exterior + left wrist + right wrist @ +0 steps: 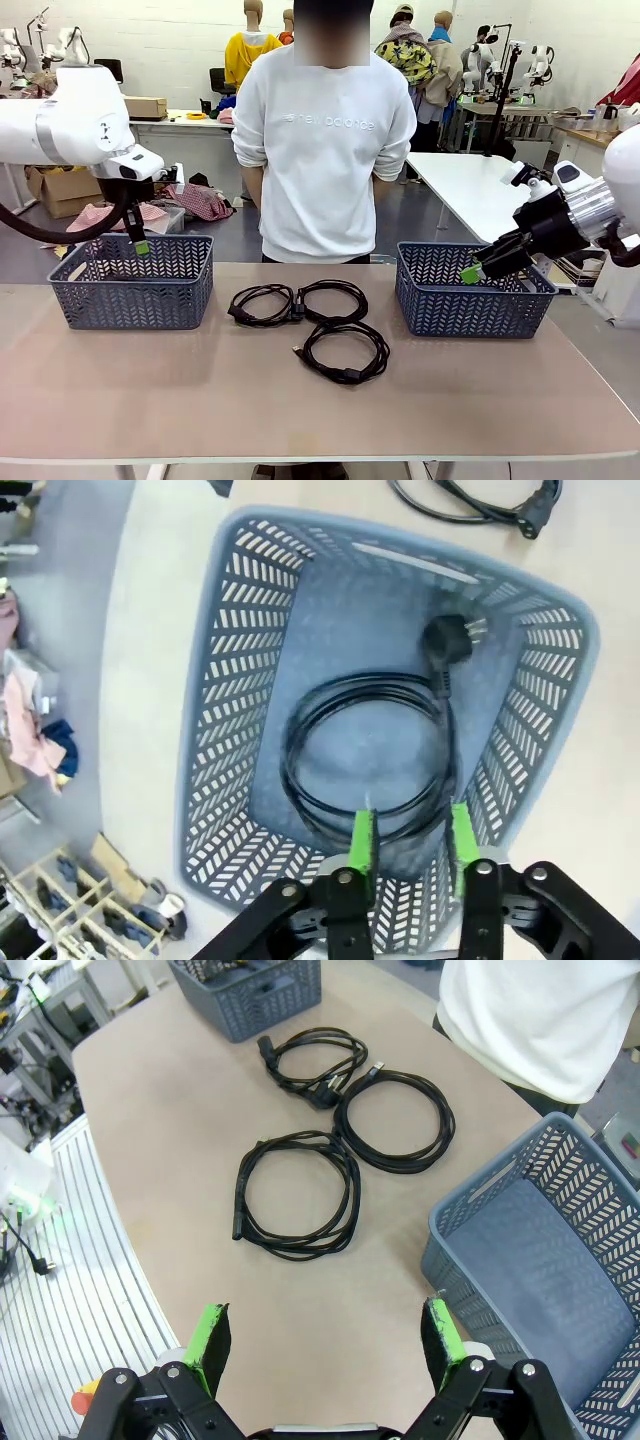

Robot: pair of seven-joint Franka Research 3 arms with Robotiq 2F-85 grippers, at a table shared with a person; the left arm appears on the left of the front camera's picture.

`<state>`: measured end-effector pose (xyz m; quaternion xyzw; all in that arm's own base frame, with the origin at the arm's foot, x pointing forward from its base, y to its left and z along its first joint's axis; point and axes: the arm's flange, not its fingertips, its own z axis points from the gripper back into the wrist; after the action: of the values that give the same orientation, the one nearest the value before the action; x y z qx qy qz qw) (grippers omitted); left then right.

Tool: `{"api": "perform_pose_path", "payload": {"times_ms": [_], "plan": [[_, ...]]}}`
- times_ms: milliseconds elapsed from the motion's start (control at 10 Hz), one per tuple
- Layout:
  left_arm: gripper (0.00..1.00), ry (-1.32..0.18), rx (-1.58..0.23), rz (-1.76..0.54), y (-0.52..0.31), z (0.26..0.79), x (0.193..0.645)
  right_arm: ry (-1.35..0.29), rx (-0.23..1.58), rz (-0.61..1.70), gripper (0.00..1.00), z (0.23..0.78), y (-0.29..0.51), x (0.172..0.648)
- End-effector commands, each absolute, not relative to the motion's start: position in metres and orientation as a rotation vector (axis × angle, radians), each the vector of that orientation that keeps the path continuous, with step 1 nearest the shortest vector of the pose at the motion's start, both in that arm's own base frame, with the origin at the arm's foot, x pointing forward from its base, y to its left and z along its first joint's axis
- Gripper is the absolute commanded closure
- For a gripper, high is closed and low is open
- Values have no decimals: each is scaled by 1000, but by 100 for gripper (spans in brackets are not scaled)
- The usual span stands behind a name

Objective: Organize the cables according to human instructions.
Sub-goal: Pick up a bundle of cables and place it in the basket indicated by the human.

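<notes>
One coiled cable [288, 748] lies flat on the floor of the left basket [230, 680], with its plug [447, 640] toward the upper right of the left wrist view. Three more cables [298, 306] are laid on the table [150, 400] at the centre of the front view, between the two baskets. Two of them touch side by side, and the third [347, 375] is just below them. The left gripper [410, 825] is held over the lower edge of the coil in the basket. Its fingers are partly spread, a strand passes beneath the gap, and nothing appears to be pinched. The step in hand is judged to be the release into this basket. It is best done if the fingers are widened fully before any lift and the wrist is then raised straight up, so that no loop is caught on a green pad [362, 840] and dragged over the rim. The right gripper [470, 272] is held at the right of the front view, over the middle and right part of the right basket [470, 310], with its fingers spread wide and empty. The person [320, 150] is seen at the top centre behind the table, with hands out of sight behind the back, so no pointing is shown. The next coil should be chosen only once a sign is given, and it should be gripped across bunched strands, not by a plug.
</notes>
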<state>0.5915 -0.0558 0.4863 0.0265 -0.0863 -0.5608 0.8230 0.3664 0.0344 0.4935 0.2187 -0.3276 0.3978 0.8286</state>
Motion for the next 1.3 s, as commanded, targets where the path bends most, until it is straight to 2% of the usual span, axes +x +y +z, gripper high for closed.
{"api": "perform_pose_path", "payload": {"times_ms": [0,400,500,1200], "plan": [[46,-195,51,-1173,-55,490,592,-718,484,862,0,492,33,370],[7,-185,27,-1163,-56,492,589,-718,484,862,0,492,33,370],[0,-182,21,-1161,-57,492,589,-718,484,862,0,492,33,370],[0,-197,-17,-1101,-61,492,585,-718,484,862,0,492,33,370]]}}
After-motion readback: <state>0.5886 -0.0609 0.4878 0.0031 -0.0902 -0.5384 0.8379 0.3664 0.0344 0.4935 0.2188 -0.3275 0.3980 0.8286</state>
